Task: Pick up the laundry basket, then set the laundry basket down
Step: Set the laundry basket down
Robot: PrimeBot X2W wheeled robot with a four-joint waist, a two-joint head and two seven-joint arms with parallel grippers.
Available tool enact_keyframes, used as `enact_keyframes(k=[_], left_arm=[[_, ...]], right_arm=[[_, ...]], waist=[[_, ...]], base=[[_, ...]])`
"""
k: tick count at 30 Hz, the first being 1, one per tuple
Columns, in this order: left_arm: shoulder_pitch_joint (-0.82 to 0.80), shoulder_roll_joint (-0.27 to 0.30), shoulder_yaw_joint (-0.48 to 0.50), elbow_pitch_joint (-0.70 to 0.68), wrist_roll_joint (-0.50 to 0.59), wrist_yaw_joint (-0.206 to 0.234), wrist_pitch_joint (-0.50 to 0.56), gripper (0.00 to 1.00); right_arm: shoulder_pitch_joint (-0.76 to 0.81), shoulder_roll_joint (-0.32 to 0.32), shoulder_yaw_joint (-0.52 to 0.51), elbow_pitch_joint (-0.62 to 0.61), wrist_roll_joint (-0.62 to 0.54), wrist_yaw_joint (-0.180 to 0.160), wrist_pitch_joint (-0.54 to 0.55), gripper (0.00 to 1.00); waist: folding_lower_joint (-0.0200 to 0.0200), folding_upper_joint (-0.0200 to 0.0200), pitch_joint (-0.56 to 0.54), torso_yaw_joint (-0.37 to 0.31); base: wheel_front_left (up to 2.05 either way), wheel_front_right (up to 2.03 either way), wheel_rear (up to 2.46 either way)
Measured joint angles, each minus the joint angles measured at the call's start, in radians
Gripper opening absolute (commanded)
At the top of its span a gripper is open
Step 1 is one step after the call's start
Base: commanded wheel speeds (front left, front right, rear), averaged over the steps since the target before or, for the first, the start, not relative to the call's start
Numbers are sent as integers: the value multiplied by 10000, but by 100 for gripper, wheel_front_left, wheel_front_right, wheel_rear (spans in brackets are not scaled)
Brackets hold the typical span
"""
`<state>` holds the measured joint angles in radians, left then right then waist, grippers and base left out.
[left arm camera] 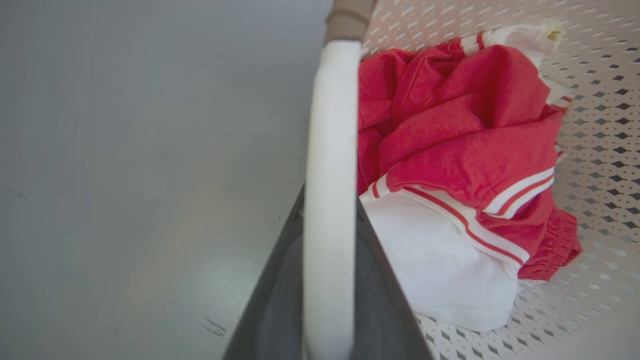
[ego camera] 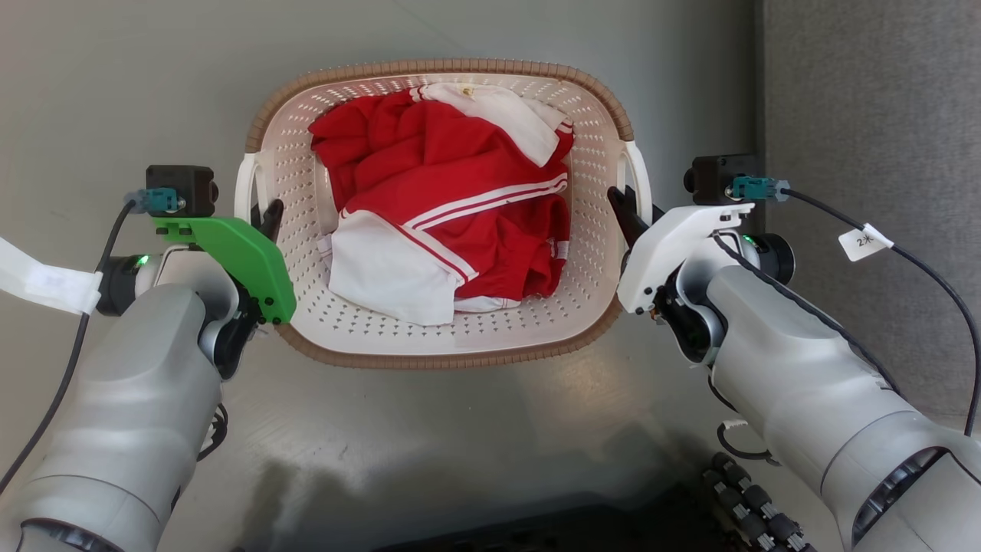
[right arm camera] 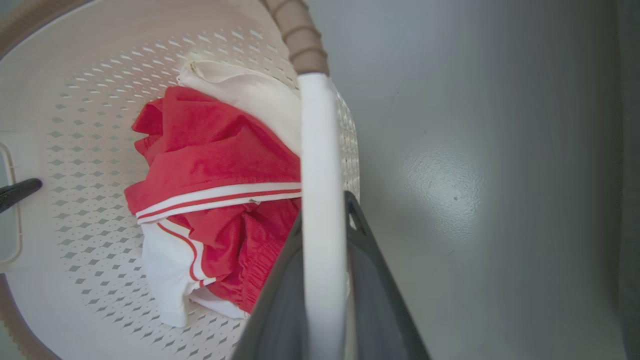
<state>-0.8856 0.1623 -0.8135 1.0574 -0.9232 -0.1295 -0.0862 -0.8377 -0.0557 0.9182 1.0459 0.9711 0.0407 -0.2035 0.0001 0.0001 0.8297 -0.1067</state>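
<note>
Over grey floor point(ego camera: 460, 452), the laundry basket point(ego camera: 368, 326) sits centred between my arms; I can't tell if it's lifted. Red-and-white clothes point(ego camera: 460, 184) are heaped inside. My left gripper point(ego camera: 270, 218) is clamped tight on the left side handle point(ego camera: 244, 184), and my right gripper point(ego camera: 625, 208) on the right side handle point(ego camera: 641, 172).

Red garment point(ego camera: 452, 165) with white stripes, crumpled, overlapping white cloth point(ego camera: 387, 280). Glossy grey floor point(ego camera: 115, 92) around; darker grey textured strip point(ego camera: 866, 100) far right.
</note>
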Motion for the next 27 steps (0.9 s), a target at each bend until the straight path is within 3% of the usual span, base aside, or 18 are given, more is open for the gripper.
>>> enact_keyframes(k=[16,17,18,19,20,21,27], left_arm=[[-135,-140,-270,322,54,-17,-337,0],[-154,-153,-284,341,52,-17,-336,1],[-164,-163,-290,357,52,-17,-334,14],[-165,-174,-295,374,52,-17,-332,40],[-165,-182,-301,403,52,-17,-332,90],[-167,-180,-299,439,50,-17,-316,100],[-172,-201,-316,579,-17,-21,-201,100]], right_arm=[[-159,-4,316,167,180,-4,-86,0],[-159,-4,330,178,205,-6,-86,12],[-159,-4,341,192,247,-8,-86,28],[-159,-4,357,199,265,-65,-86,86],[-159,-10,370,201,276,-65,-86,100],[-163,-17,378,205,311,-65,-86,100],[-219,-27,483,245,445,-81,-86,100]], waist=[[0,0,566,93],[0,0,582,92],[0,0,596,92],[0,0,609,92],[0,0,620,92],[0,0,628,93],[-1,0,653,110]], base=[[0,0,0],[0,0,0],[0,0,0],[0,0,0],[0,0,0],[0,0,0],[0,0,0]])
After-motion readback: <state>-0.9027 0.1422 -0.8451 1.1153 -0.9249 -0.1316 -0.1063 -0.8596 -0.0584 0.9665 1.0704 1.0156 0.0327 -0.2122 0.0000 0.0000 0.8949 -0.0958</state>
